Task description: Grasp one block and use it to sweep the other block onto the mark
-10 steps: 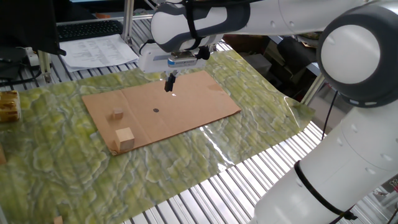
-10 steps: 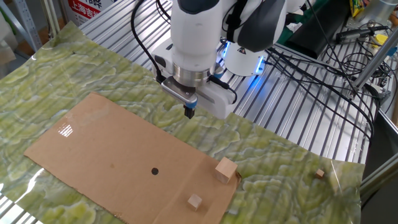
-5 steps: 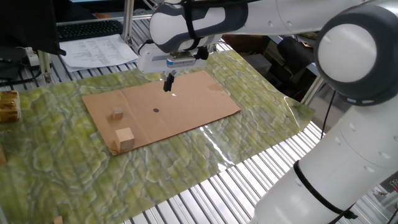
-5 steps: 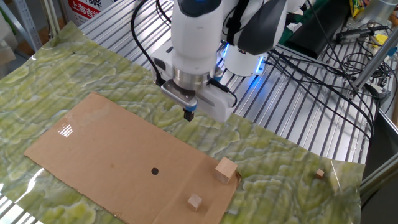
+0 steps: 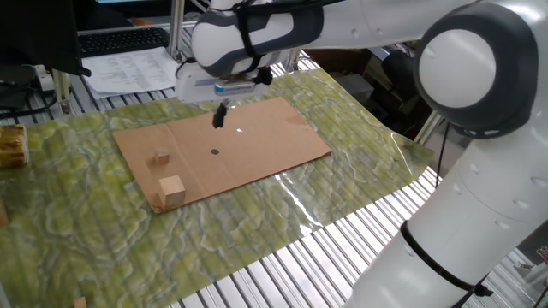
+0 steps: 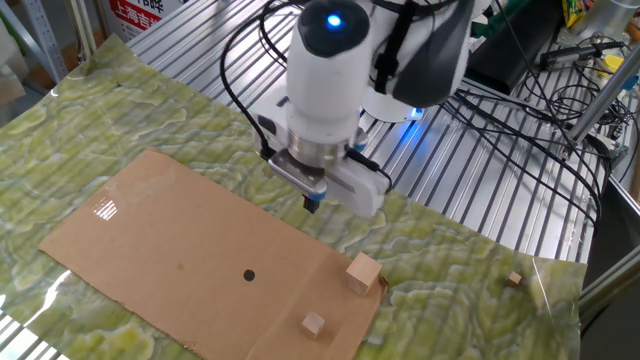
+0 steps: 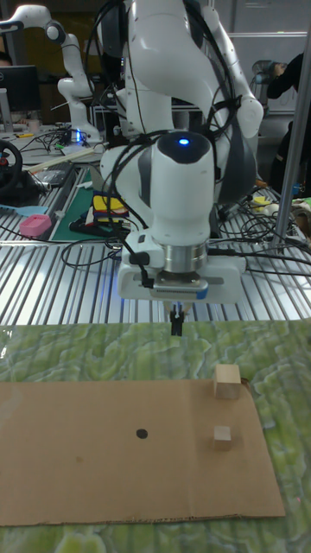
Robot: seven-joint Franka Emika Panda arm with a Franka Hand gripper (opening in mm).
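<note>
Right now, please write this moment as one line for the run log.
claw: shut, empty, above cardboard | pale cube: ungrasped | small brown block: off dot mark

Both blocks (image 5: 171,190) (image 5: 161,157) and the mark (image 5: 214,152) lie on cardboard (image 5: 257,145).

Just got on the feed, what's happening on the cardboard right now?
The gripper hangs above the far edge of the cardboard sheet, fingers close together and holding nothing. The larger pale cube sits at the sheet's corner, the small brown block lies close by, and the dark mark lies mid-sheet. Neither block is touched, so no grasp or sweep shows yet.
</note>
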